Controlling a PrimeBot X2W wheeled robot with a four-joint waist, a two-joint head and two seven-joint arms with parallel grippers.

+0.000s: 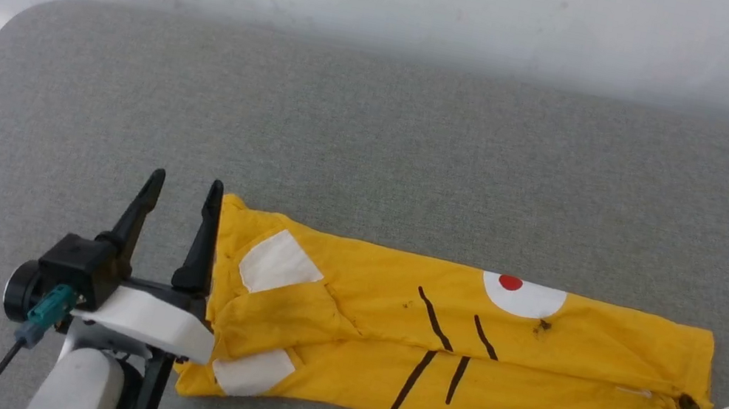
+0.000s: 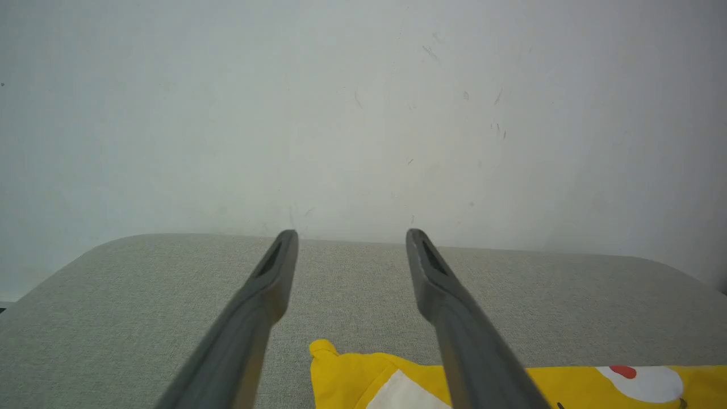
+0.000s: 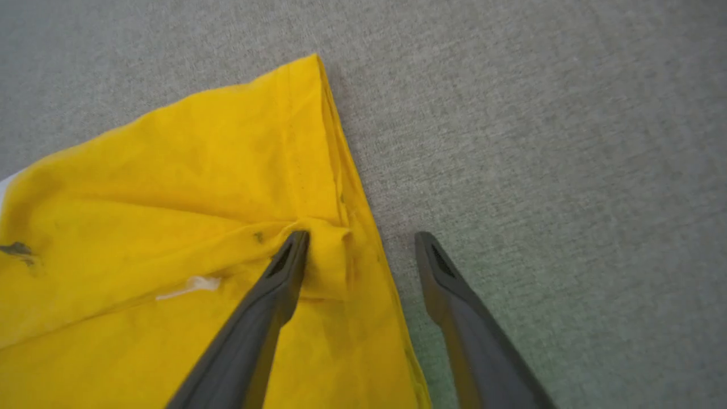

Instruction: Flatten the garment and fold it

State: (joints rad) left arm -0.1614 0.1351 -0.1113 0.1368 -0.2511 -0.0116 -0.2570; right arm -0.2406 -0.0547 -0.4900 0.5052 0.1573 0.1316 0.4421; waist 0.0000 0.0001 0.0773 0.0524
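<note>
Folded garment (image 1: 458, 356), left tool (image 1: 186, 182) beside, right tool (image 3: 362, 237) astride edge

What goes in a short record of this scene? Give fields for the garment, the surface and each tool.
garment: yellow T-shirt, folded into a long strip, slightly wrinkled
surface: grey fabric-covered top
left tool: open, beside the shirt's left end
right tool: open, straddling the shirt's right edge

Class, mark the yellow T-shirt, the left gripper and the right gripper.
yellow T-shirt (image 1: 609, 345), head view, plain cloth near its right end.
left gripper (image 1: 186, 181), head view, midway between fingertips.
right gripper (image 3: 362, 236), right wrist view, midway between fingertips.
</note>
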